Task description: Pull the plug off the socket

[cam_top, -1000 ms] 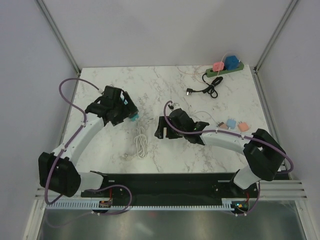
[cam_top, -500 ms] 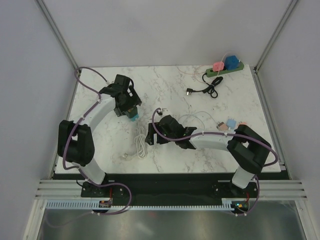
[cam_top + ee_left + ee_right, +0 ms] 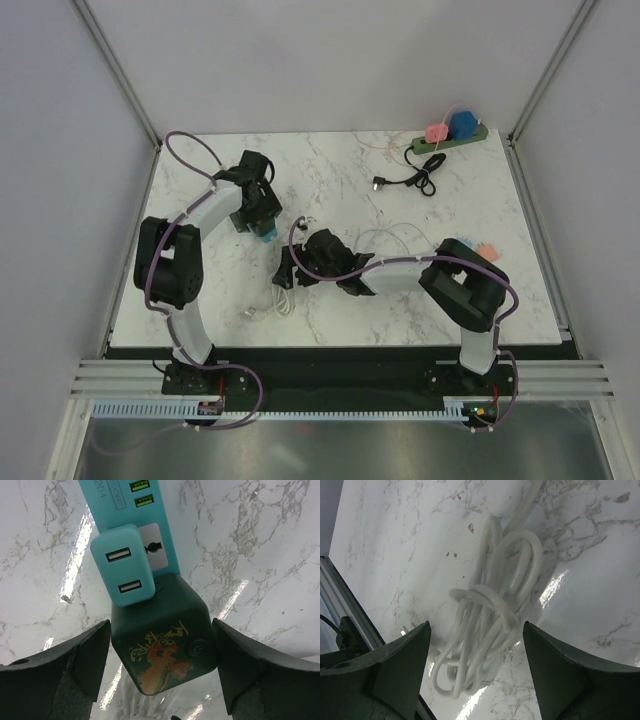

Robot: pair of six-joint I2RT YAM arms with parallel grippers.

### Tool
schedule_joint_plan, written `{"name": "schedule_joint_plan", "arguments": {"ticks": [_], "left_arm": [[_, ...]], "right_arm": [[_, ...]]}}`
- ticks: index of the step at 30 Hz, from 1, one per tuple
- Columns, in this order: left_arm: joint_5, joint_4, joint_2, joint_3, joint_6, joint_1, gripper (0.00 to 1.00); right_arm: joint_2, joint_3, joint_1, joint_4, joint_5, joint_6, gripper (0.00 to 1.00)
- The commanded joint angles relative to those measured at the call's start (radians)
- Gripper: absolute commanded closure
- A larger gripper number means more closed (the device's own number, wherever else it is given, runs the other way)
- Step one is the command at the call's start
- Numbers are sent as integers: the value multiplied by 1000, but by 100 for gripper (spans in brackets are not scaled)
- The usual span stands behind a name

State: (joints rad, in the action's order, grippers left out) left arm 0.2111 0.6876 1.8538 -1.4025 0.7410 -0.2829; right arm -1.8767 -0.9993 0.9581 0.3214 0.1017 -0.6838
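A dark green cube plug with a gold and red dragon print (image 3: 162, 645) sits in the end of a teal power strip (image 3: 142, 505), next to a teal USB adapter (image 3: 125, 567). My left gripper (image 3: 161, 625) is open, and its fingers (image 3: 75, 665) straddle the green plug on both sides, very close to it. In the top view the left gripper (image 3: 260, 215) is over the strip (image 3: 266, 234). My right gripper (image 3: 476, 627) is open and empty above a coiled white cable (image 3: 485, 630), which also shows in the top view (image 3: 284, 292).
A green power strip (image 3: 468, 138) with a pink and a blue plug lies at the back right corner. A black cable (image 3: 415, 180) lies near it. Small pink and blue adapters (image 3: 487, 252) lie at the right, partly behind the right arm.
My left arm has swung in and brought its gripper down around the plug on the teal strip. My right gripper has moved left, over the white cable coil.
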Motion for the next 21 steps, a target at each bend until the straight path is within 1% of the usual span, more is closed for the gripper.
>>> {"name": "schedule_joint_plan", "arguments": {"ticks": [1, 3, 4, 6, 7, 9, 12, 13, 15, 16, 17, 19, 20, 21], "left_arm": [[30, 10, 33, -29, -48, 4, 17], [27, 1, 36, -24, -54, 4, 23], [21, -2, 36, -18, -60, 4, 32], [13, -8, 35, -10, -66, 4, 44], [14, -10, 32, -9, -71, 4, 54], [11, -14, 19, 2, -84, 4, 64], [-7, -23, -1, 16, -109, 4, 87], [-28, -23, -4, 14, -132, 4, 98], [-53, -23, -13, 10, -153, 5, 98], [-71, -23, -16, 8, -169, 4, 98], [-82, -26, -19, 7, -178, 4, 98], [-120, -28, -30, -6, -192, 4, 98], [-137, -39, -39, -6, -195, 4, 98], [-160, -58, -50, 11, -196, 5, 98]], "right_arm": [[-45, -71, 1, 51, 15, 32, 18], [-76, -94, 1, 39, -5, 41, 18], [-85, -102, -1, 33, -17, 44, 18], [-117, -128, 1, 12, -57, 53, 20], [-128, -136, -1, 7, -68, 56, 20], [-154, -151, -1, -4, -95, 61, 22], [-171, -156, -1, -21, -164, 55, 28], [-174, -156, -1, -25, -168, 50, 31], [-176, -144, 1, -42, -177, 15, 47], [-174, -134, 1, -41, -180, 0, 68], [-171, -107, 1, -39, -181, -25, 78], [-167, -72, 7, -10, -184, -83, 94], [-164, -52, 11, 7, -189, -100, 100], [-167, -7, 14, 62, -195, -117, 100]]}}
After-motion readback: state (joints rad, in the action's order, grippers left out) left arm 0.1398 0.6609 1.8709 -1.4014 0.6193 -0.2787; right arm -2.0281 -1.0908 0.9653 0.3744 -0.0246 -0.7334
